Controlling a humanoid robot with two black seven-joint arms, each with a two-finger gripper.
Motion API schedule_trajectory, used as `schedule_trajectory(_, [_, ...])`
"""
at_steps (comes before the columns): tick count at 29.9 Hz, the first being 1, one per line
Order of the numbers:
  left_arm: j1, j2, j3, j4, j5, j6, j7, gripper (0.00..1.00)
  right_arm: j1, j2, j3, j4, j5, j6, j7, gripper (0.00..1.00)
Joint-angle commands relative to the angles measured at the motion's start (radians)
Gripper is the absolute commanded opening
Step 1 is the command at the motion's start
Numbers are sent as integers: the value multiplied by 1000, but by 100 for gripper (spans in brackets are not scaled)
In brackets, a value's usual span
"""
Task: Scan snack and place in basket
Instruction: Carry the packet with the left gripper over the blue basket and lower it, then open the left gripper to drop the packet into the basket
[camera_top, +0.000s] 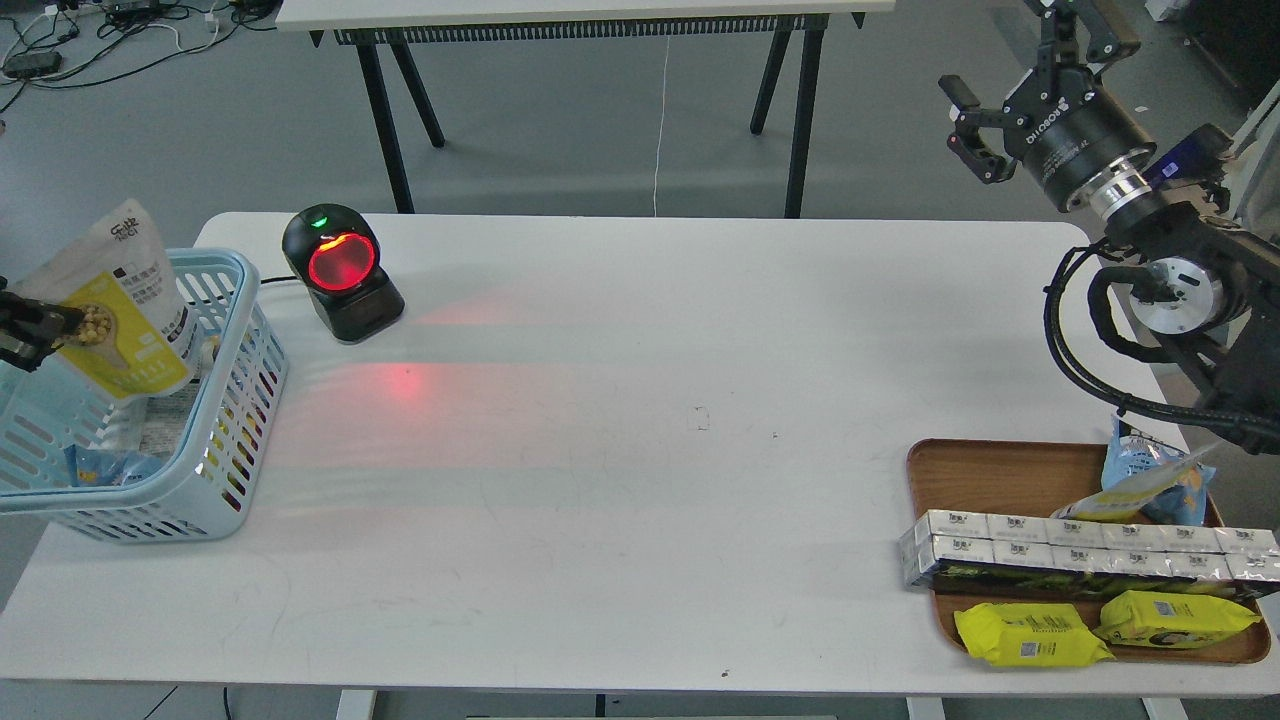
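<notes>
White tabletop (620, 480) spreads before us, with the light blue slotted basket (235, 420) standing at its left end. Our left gripper (45, 328) enters at the very left edge, and its dark fingertips are clamped on the snack pouch (115, 305), pinching it at the yellow lower half where the nuts are pictured. The pouch is tilted, its white top leaning up and left above the basket's rim and its lower edge dipping inside the basket's opening; we cannot tell whether it touches anything inside. At the bottom of the basket lie a blue packet (100, 465) and some pale printed wrapping, partly hidden by the wall.

Just right of the basket, near the table's far edge, sits the black barcode scanner (342, 272), its round window glowing red and a small green light on top. A red glow falls on the table in front of it.

Our right gripper (972, 130) hangs high at the upper right, well apart from everything on the table, its two fingers spread with nothing between them.

At the near right corner rests the brown wooden tray (990, 470), which carries a blue-and-yellow bag (1150, 485), a long row of silvery white cartons (1080, 545), and two bright yellow packets (1030, 635) side by side at its front.
</notes>
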Motion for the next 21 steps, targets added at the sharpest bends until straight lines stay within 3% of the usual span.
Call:
schedule_trajectory(1, [29, -55, -3, 42, 0, 0, 0, 0, 0, -1, 0, 0, 1, 0, 0, 98])
schedule_trajectory(7, [46, -90, -3, 72, -6, 0, 0, 2, 0, -3, 0, 0, 1, 0, 0, 98])
schedule_trajectory(11, [46, -92, -6, 72, -11, 0, 0, 13, 0, -5, 0, 2, 1, 0, 0, 98])
schedule_trajectory(15, [46, -93, -33, 72, -43, 0, 0, 42, 0, 0, -2, 2, -1, 0, 0, 98])
schedule_trajectory(17, [46, -95, -55, 69, -71, 0, 0, 70, 0, 0, -2, 9, -1, 0, 0, 98])
schedule_trajectory(21, [46, -122, -130, 73, -182, 2, 0, 81, 5, 0, -2, 35, -1, 0, 0, 98])
